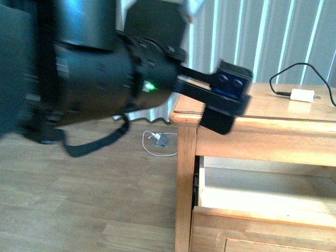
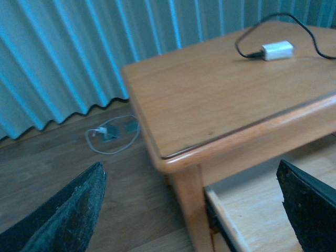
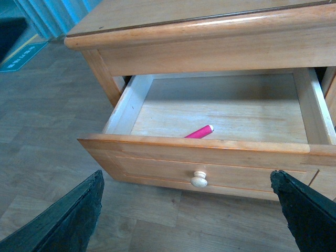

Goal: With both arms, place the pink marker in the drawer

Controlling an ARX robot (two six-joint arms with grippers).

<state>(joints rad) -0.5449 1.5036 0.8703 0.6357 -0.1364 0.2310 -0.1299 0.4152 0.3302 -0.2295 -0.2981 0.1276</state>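
Observation:
The pink marker [image 3: 199, 132] lies inside the open upper drawer [image 3: 210, 160], near its front wall, its pale cap end pointing toward the back. The drawer is pulled out and its round pale knob [image 3: 199, 179] faces my right gripper [image 3: 191, 220], which is open and empty, in front of the drawer and a little below the knob. My left gripper [image 2: 194, 210] is open and empty, hovering at the cabinet's front left corner post [image 2: 186, 194], above the drawer's side. In the front view the left arm [image 1: 105, 73] fills the left and its wrist [image 1: 226, 100] is at the cabinet top's corner. The drawer [image 1: 262, 197] shows open there.
A white charger plug [image 1: 302, 95] with a black cable lies on the cabinet top [image 1: 294, 107]; it also shows in the left wrist view [image 2: 277, 50]. A white cable loop [image 1: 160, 142] lies on the wooden floor by pleated curtains [image 2: 63, 58]. A teal floor sign [image 3: 23, 55] is at far left.

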